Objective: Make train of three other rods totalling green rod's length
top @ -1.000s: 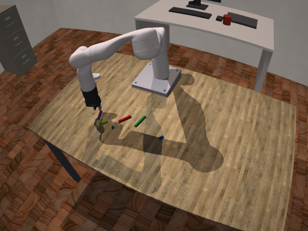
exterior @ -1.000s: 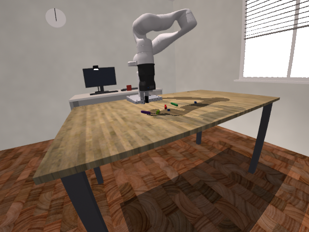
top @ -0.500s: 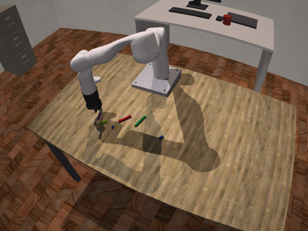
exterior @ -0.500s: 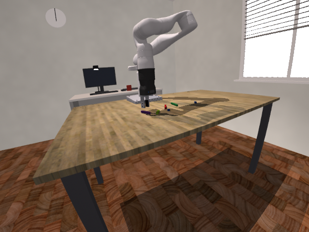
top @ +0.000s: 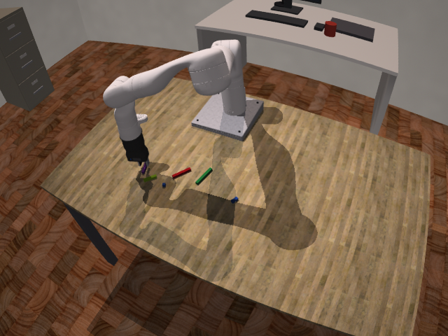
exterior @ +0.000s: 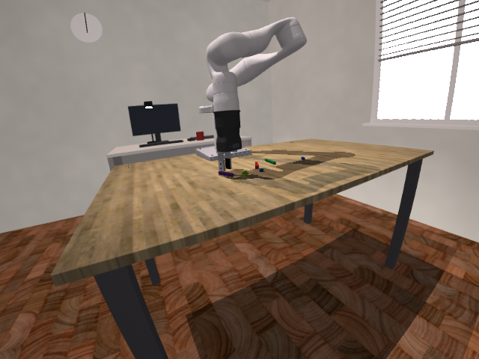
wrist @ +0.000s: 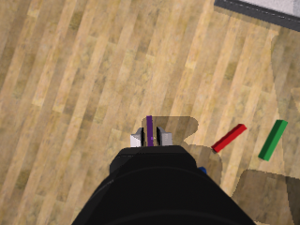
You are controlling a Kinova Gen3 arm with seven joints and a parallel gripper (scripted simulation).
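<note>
The purple rod (top: 143, 167) lies flat on the table at the left of the group; it also shows in the wrist view (wrist: 149, 131) and the exterior view (exterior: 225, 173). My gripper (top: 141, 162) stands upright right over it, fingers partly open, one on each side of the rod (wrist: 151, 138), tips down at its level. The rod rests on the table, not gripped. The lime rod (top: 150, 178) lies close beside the purple one. The red rod (top: 181, 172) and the green rod (top: 204, 176) lie to the right. One blue cube (top: 164, 185) is near the lime rod, another (top: 234, 199) farther right.
The arm's base plate (top: 228, 119) stands at the back of the table. The table's left edge is near the purple rod. A desk with a monitor and a red cup (top: 330, 28) stands behind, off the table.
</note>
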